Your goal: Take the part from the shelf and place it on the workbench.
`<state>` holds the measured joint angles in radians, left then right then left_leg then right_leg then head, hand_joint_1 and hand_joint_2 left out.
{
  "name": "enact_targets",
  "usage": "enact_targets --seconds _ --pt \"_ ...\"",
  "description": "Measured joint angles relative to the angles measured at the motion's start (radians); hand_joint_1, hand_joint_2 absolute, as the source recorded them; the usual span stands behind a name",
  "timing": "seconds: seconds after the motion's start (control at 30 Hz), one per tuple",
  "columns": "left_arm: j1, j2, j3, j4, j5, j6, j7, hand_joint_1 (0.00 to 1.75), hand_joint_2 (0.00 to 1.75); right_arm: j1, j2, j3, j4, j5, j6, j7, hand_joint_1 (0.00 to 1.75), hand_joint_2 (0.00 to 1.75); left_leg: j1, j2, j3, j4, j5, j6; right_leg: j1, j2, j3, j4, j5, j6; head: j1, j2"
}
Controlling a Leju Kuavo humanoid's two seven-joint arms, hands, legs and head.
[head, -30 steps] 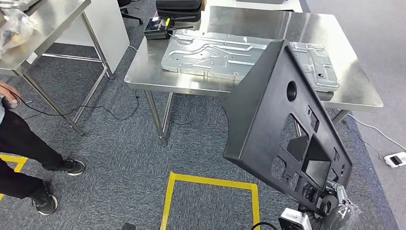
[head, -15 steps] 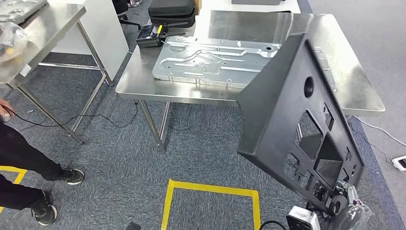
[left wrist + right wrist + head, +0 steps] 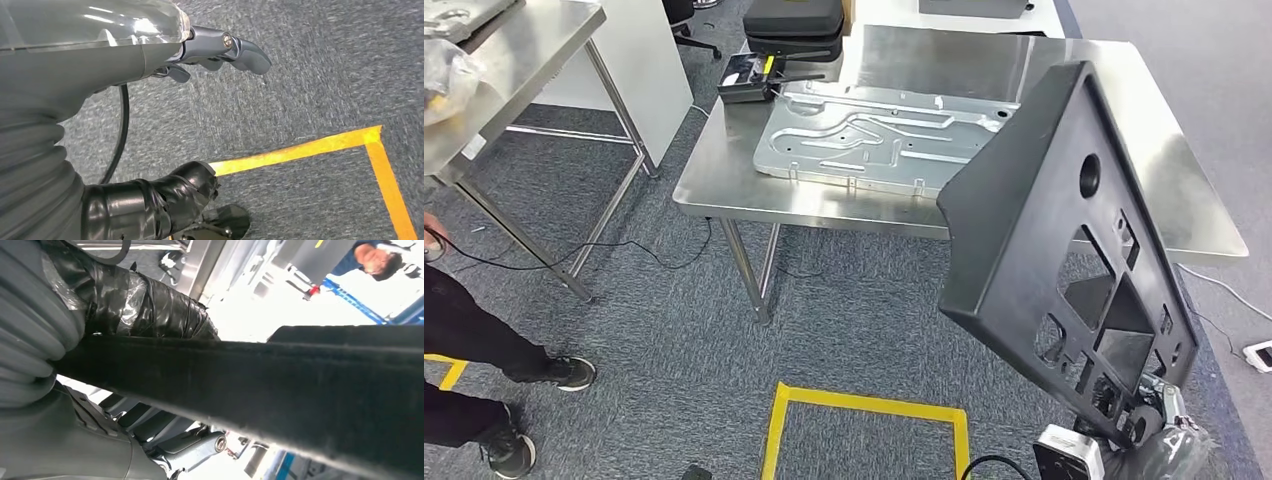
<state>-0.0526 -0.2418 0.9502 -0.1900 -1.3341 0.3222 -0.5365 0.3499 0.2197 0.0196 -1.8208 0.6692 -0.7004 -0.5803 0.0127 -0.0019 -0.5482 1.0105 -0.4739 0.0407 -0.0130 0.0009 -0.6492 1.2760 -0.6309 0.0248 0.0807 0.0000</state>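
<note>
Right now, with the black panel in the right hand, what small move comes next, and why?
Probably a short step toward the steel workbench. The right hand grips the black panel by its lower edge, and most of it hangs over carpet, short of the workbench. A metal plate covers the middle, so aim for bare steel at the right.

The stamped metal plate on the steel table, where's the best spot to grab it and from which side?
Probably the metal plate's long near edge, approached from the table's front. It lies flat, so only its rim offers a hold, and that edge faces the robot with bare tabletop before it. The black panel covers its right end.
</note>
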Motion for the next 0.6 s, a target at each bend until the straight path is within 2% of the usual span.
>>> enact_targets --seconds 0.03,0.07,0.13,0.17,0.2,0.27,0.37,0.4,0.43,0.5,0.53,0.57,0.6 --pt "0.001 0.0 0.0 0.0 -0.001 0.0 0.0 0.0 1.75 0.0 0.0 -0.003 0.001 -0.001 0.0 0.002 1.75 1.75 0.0 -0.001 0.006 0.0 -0.006 0.0 -0.002 0.0 -0.029 0.029 0.008 0.003 0.0 0.0" --pt "0.002 0.0 0.0 0.0 -0.001 -0.001 0.001 0.0 1.75 0.0 0.0 -0.005 0.002 -0.001 0.0 0.004 1.75 1.75 0.0 -0.001 0.014 0.0 -0.013 -0.002 -0.005 0.0 -0.038 0.018 0.037 0.005 0.0 0.0" --pt "0.004 -0.001 0.0 0.0 -0.002 -0.001 0.001 0.0 1.75 0.0 0.0 -0.006 0.003 -0.002 0.0 0.005 1.75 1.75 0.002 -0.003 0.034 0.001 -0.029 -0.009 -0.009 -0.001 -0.003 -0.098 0.125 0.006 0.0 0.0" --pt "0.003 -0.002 0.0 0.0 -0.003 -0.001 0.001 0.0 1.75 0.0 -0.001 -0.007 0.003 -0.002 0.0 0.005 1.75 1.75 0.0 -0.004 0.042 0.002 -0.038 -0.015 -0.009 -0.001 0.022 -0.16 0.155 0.005 0.001 0.0" --pt "0.002 -0.002 -0.001 0.0 -0.003 -0.001 0.001 0.0 1.75 -0.001 -0.001 -0.007 0.004 -0.002 0.0 0.005 1.75 1.75 -0.001 -0.005 0.047 0.003 -0.045 -0.022 -0.007 -0.001 0.04 -0.201 0.168 0.001 0.0 0.0" --pt "0.0 -0.002 -0.001 0.0 -0.003 -0.001 0.001 0.0 1.75 0.0 -0.001 -0.008 0.004 -0.002 0.0 0.006 1.75 1.75 -0.004 -0.006 0.051 0.0 -0.054 -0.034 -0.002 0.001 0.051 -0.224 0.161 -0.009 0.0 0.0" --pt "-0.002 -0.002 -0.001 0.0 -0.003 -0.001 0.001 0.0 1.75 -0.001 -0.001 -0.008 0.004 -0.001 0.0 0.006 1.75 1.75 -0.001 -0.002 0.053 0.016 -0.072 -0.048 -0.005 0.003 0.063 -0.233 0.155 -0.031 -0.001 0.0" --pt "-0.003 -0.002 -0.001 0.0 -0.003 -0.001 0.001 0.0 1.75 -0.001 -0.001 -0.008 0.004 -0.001 0.0 0.006 1.75 1.75 0.0 -0.002 0.037 0.054 -0.09 -0.052 -0.007 0.002 0.07 -0.237 0.152 -0.038 -0.001 0.0" --pt "-0.004 -0.002 -0.001 0.0 -0.003 -0.001 0.0 0.0 1.75 -0.001 0.0 -0.009 0.004 -0.001 0.0 0.006 1.75 1.75 0.0 -0.001 0.006 0.113 -0.115 -0.054 -0.007 0.0 0.076 -0.239 0.148 -0.044 -0.001 0.0" --pt "-0.002 -0.002 -0.001 0.0 -0.003 -0.001 0.001 0.0 1.75 -0.002 0.0 -0.009 0.004 0.0 0.0 0.006 1.75 1.75 0.0 -0.001 -0.083 0.254 -0.159 -0.057 -0.004 -0.002 0.086 -0.24 0.138 -0.051 -0.001 0.0" --pt "0.0 -0.002 -0.001 0.0 -0.002 -0.001 0.001 0.0 1.75 -0.002 0.0 -0.009 0.005 0.0 0.0 0.006 1.75 1.75 0.0 -0.001 -0.116 0.296 -0.159 -0.056 -0.001 -0.001 0.092 -0.24 0.132 -0.052 -0.002 0.0" --pt "0.002 -0.002 -0.001 0.0 -0.002 -0.001 0.001 0.0 1.75 -0.001 0.0 -0.009 0.005 0.0 0.0 0.006 1.75 1.75 0.0 -0.001 -0.133 0.298 -0.136 -0.053 0.001 0.0 0.101 -0.24 0.125 -0.053 -0.001 0.0" --pt "0.003 -0.002 -0.001 0.0 -0.002 -0.001 0.001 0.0 1.75 -0.001 0.0 -0.009 0.005 0.0 0.0 0.006 1.75 1.75 -0.002 -0.001 -0.129 0.261 -0.093 -0.048 0.003 0.002 0.112 -0.24 0.118 -0.053 -0.001 0.0"
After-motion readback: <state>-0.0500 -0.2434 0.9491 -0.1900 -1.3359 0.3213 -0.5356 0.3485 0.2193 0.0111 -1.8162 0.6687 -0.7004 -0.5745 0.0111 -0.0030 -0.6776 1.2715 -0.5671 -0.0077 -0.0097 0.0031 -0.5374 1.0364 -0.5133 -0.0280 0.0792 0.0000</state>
